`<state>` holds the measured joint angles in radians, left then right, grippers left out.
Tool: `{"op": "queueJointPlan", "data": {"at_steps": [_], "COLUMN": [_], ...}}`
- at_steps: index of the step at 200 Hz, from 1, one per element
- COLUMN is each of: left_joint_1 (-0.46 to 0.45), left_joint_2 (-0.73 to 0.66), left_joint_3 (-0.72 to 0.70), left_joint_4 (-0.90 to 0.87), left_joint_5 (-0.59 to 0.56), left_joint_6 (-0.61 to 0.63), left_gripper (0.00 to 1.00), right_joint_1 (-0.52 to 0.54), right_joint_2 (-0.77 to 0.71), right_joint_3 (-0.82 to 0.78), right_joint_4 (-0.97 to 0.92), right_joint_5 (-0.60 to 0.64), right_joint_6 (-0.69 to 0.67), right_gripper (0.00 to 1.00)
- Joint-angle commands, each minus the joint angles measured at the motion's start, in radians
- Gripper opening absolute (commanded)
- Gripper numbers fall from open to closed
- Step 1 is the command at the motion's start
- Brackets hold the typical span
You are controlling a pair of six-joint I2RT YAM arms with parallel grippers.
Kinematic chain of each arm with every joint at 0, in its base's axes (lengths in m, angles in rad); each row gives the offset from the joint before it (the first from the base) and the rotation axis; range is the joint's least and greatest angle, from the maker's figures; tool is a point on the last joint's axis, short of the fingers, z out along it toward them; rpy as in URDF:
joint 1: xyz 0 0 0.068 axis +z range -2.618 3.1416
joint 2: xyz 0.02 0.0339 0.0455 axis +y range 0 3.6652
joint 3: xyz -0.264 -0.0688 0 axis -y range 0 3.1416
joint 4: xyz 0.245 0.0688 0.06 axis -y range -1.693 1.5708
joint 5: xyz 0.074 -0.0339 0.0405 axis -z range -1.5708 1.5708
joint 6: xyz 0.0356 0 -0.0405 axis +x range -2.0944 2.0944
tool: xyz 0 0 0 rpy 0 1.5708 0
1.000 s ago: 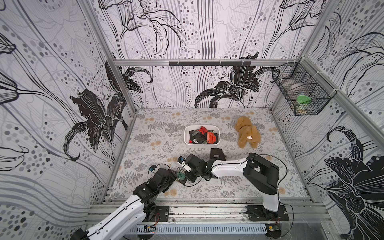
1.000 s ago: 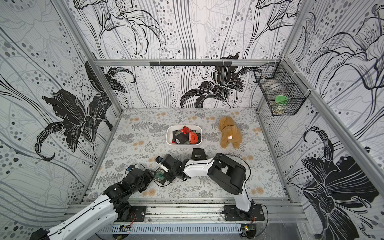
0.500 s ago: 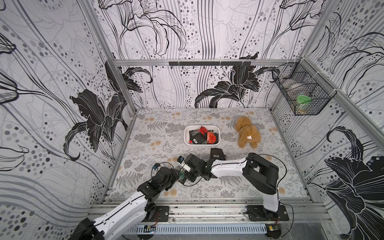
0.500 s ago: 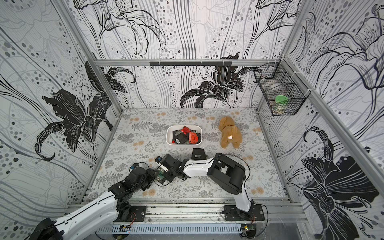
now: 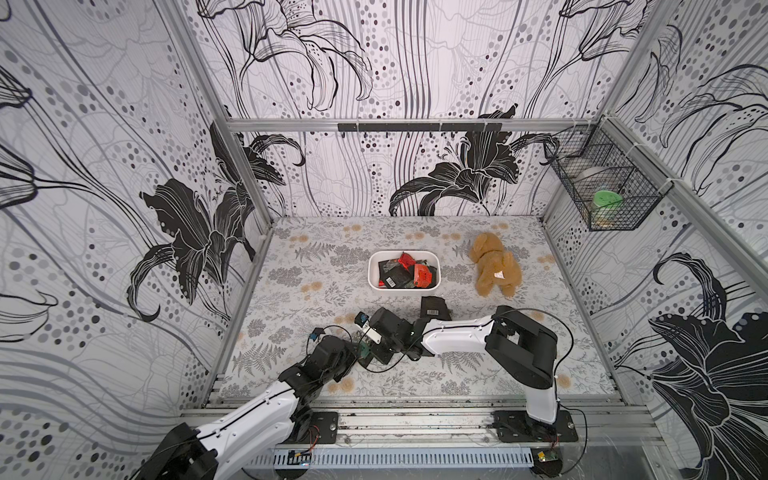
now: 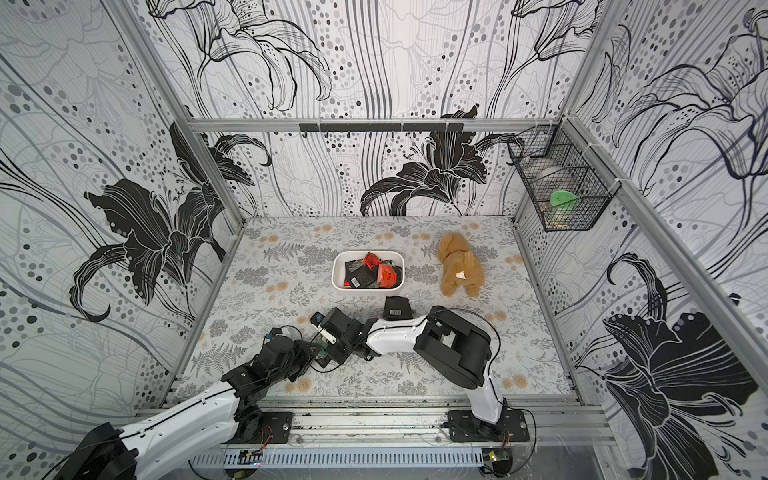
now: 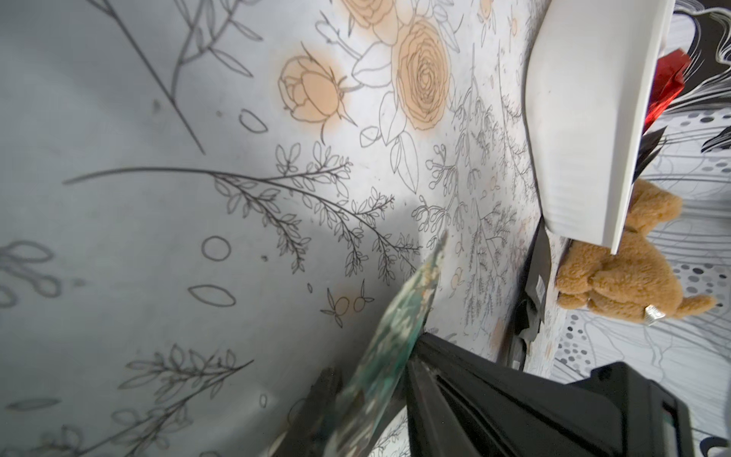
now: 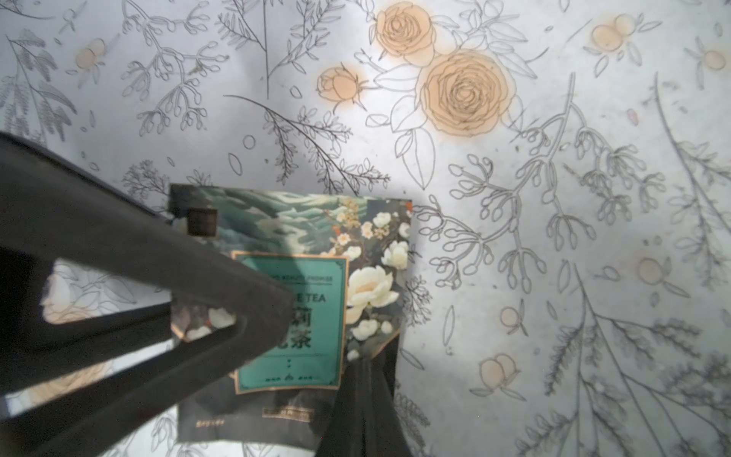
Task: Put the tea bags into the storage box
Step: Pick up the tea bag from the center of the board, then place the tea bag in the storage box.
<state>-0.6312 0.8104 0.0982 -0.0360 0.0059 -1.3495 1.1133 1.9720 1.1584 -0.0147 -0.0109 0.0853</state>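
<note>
The floral-printed tabletop (image 5: 291, 266) fills the floor of the cell, and the two arms reach in from its near edge and meet near the middle of its front half. A black wire basket (image 5: 602, 187) hangs on the right wall, well apart from everything else. A tan plush toy (image 5: 494, 266) lies near the right end of the white storage box (image 5: 372, 270), which sits towards the centre and holds a heap of black and red tea bags (image 5: 405, 274). One black sachet with a barcode (image 5: 434, 308) lies on the tabletop just beside the box's near side. Between the arms, a green-labelled tea bag (image 8: 308, 336) is held above the tabletop. The right gripper (image 8: 362, 368) has its jaws clenched on one corner of it. The left gripper (image 5: 355, 355) has a finger lying across the sachet's face, but its jaws are still closing and have not clamped yet.
</note>
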Motion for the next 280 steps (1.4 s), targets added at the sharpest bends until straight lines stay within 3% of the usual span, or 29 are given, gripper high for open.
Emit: {"op": "queueJointPlan", "data": {"at_steps": [1, 44, 58, 88, 106, 122, 147, 176, 200, 229, 280], "left_joint_1": [-0.01, -0.012, -0.011, -0.011, -0.012, -0.012, -0.014, -0.014, -0.016, -0.014, 0.012], "left_joint_2": [0.018, 0.025, 0.019, 0.001, 0.001, 0.025, 0.096, 0.252, 0.402, 0.565, 0.889], "left_joint_3": [-0.006, 0.034, 0.066, 0.173, 0.27, 0.374, 0.533, 0.712, 0.832, 0.911, 1.15], "left_joint_4": [0.024, -0.016, -0.071, -0.257, -0.384, -0.483, -0.522, -0.439, -0.302, -0.099, -0.073], "left_joint_5": [0.016, 0.009, -0.013, -0.11, -0.198, -0.273, -0.34, -0.319, -0.233, -0.13, -0.12], "left_joint_6": [0.01, 0.041, 0.059, 0.125, 0.169, 0.212, 0.278, 0.359, 0.379, 0.349, 0.344], "left_gripper": [0.25, 0.0, 0.0, 0.0, 0.0, 0.0, 0.0, 0.0, 0.0, 0.0, 0.0], "right_joint_1": [0.006, 0.006, 0.005, -0.019, -0.078, -0.157, -0.297, -0.383, -0.462, -0.595, -0.662], "right_joint_2": [0.02, -0.056, -0.113, -0.284, -0.413, -0.517, -0.69, -0.804, -0.807, -0.778, -0.71], "right_joint_3": [-0.008, -0.077, -0.128, -0.273, -0.366, -0.442, -0.6, -0.686, -0.704, -0.727, -0.728], "right_joint_4": [-0.055, 0.021, 0.067, 0.173, 0.196, 0.186, 0.27, 0.318, 0.319, 0.352, 0.433], "right_joint_5": [0.002, 0.051, 0.12, 0.406, 0.567, 0.635, 0.562, 0.501, 0.421, 0.21, 0.008], "right_joint_6": [0.0, 0.014, 0.033, 0.12, 0.21, 0.308, 0.391, 0.41, 0.457, 0.505, 0.502], "right_gripper": [0.0, 0.0, 0.0, 0.0, 0.01, 0.04, 0.13, 0.25, 0.26, 0.26, 0.29]}}
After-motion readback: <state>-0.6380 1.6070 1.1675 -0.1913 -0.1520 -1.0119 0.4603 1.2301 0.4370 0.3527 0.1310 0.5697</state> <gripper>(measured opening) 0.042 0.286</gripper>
